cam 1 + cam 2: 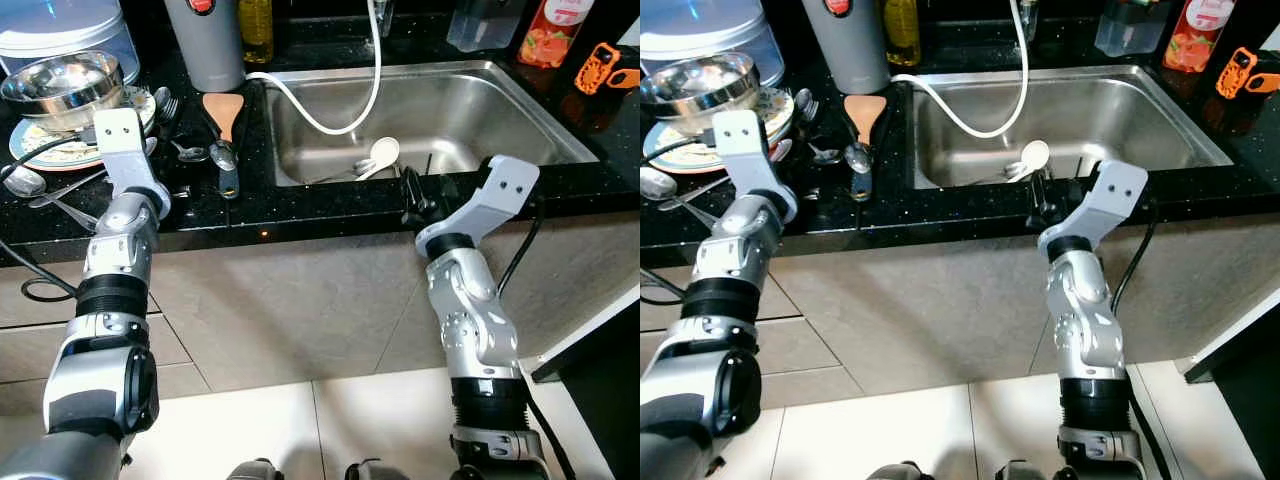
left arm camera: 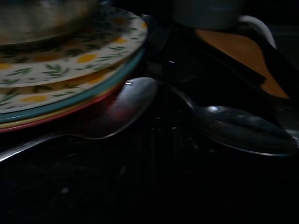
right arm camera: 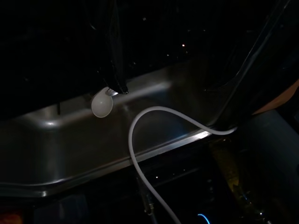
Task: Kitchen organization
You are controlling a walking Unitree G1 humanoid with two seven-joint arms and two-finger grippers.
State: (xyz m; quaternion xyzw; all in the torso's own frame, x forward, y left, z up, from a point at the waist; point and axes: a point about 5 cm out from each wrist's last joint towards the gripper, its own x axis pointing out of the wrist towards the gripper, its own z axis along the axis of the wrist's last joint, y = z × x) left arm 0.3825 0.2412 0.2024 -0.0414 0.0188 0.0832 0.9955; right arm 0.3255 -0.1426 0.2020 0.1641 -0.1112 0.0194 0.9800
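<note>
Cutlery lies scattered on the black speckled countertop (image 1: 330, 205), which runs across above pale cabinet fronts (image 1: 290, 300) and a light tiled floor (image 1: 260, 420) nearest the camera. At the counter's front edge the right gripper (image 1: 412, 195) hangs over the near rim of the stainless steel sink (image 1: 520, 120); in the right wrist view its two black fingers (image 3: 112, 51) stand well apart, with nothing between them. Just beyond the fingertips, inside the basin, lies a white spoon (image 1: 382, 153), and a white hose (image 1: 340, 125) curves down into the sink past it.

The left gripper (image 1: 150, 135) reaches over the counter on the other side; its fingers are hidden behind the wrist, so I cannot tell whether they are apart or together. Right ahead of them, in the left wrist view, a metal spoon (image 2: 119, 109) lies with its bowl touching the edge of a stack of patterned plates (image 2: 70, 79), and a second metal spoon (image 2: 238, 128) rests just beside it. A steel bowl (image 1: 62, 85) sits on top of the plates. Between the two grippers, a wooden spatula with a black handle (image 1: 224, 125) points toward the counter edge, with another spoon (image 1: 222, 155) lying against it.

Farther back stand a grey canister (image 1: 205, 45), a bottle of yellow oil (image 1: 256, 28) and a clear lidded container (image 1: 75, 30). Beyond the sink's far rim are a red-labelled bottle (image 1: 556, 30) and an orange tool (image 1: 600, 68).
</note>
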